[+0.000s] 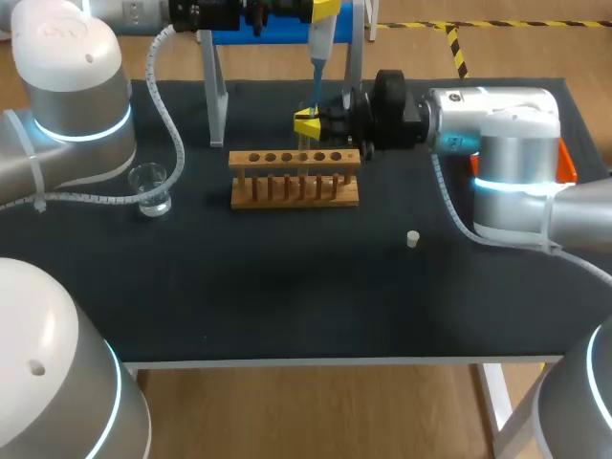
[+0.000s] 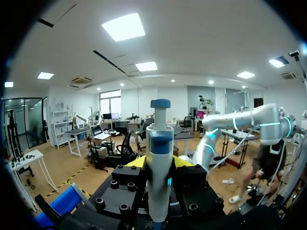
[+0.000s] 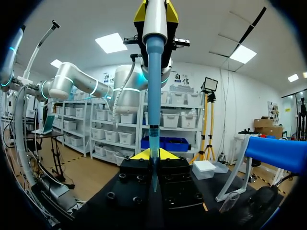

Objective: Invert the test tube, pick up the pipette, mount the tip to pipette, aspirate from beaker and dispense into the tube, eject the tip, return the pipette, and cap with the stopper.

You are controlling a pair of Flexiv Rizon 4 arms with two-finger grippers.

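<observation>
Black table (image 1: 287,287), one rack (image 1: 295,179), one beaker (image 1: 151,189), one stopper (image 1: 412,239), one pipette (image 1: 318,43)

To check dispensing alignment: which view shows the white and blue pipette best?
The right wrist view: the white and blue pipette shows shaft and tip, down to the right gripper. Head view: a short blue piece. Left wrist view: only its plunger end.

Light bright and even. I noted ceiling panels (image 2: 123,26) overhead as the source in both wrist views. Shadows on the black table mat (image 1: 287,287) were soft and faint. Small glints on the beaker (image 1: 150,188); mild glare on the white shell of the left arm (image 1: 62,53).
</observation>
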